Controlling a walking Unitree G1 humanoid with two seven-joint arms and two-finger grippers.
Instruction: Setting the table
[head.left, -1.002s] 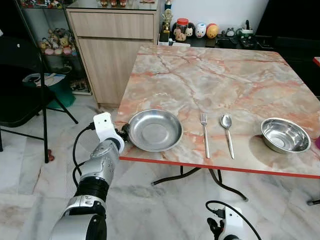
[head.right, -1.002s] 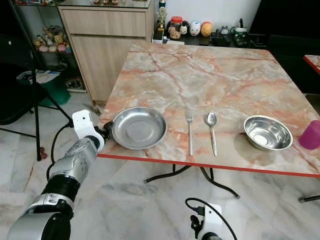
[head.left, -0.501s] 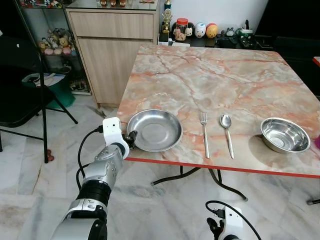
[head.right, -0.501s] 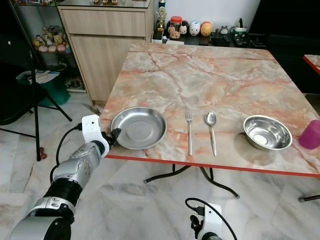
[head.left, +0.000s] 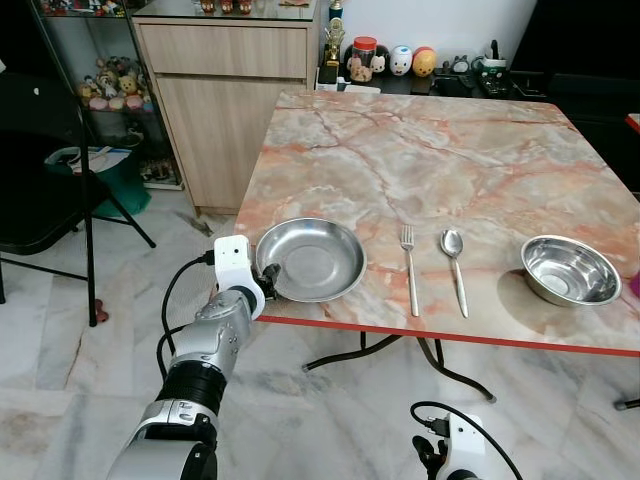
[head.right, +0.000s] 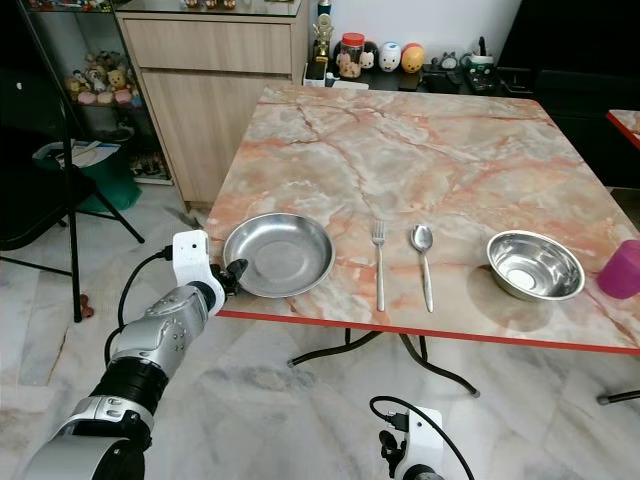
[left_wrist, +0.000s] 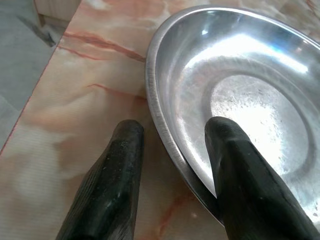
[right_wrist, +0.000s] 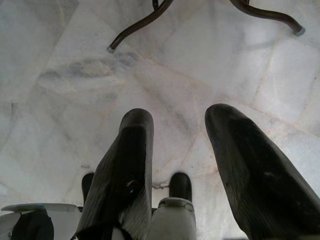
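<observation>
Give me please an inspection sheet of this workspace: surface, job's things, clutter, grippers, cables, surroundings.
Surface: marble table, red front edge.
Job's things: steel plate at near left corner; fork, spoon, steel bowl in a row to its right.
Clutter: pink cup at right edge.
Grippers: left gripper open, fingers astride plate rim; right gripper open, hanging over floor.
Cables: black cable on left arm.
Surroundings: wooden cabinet, folding chair.

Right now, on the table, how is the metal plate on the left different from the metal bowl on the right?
The plate is wide and shallow; the bowl is narrower and deeper. The plate sits at the table's near left corner, left of the fork; the bowl sits far right, beyond the spoon. The left gripper straddles the plate's rim; nothing touches the bowl. Both are shiny metal and empty.
</observation>
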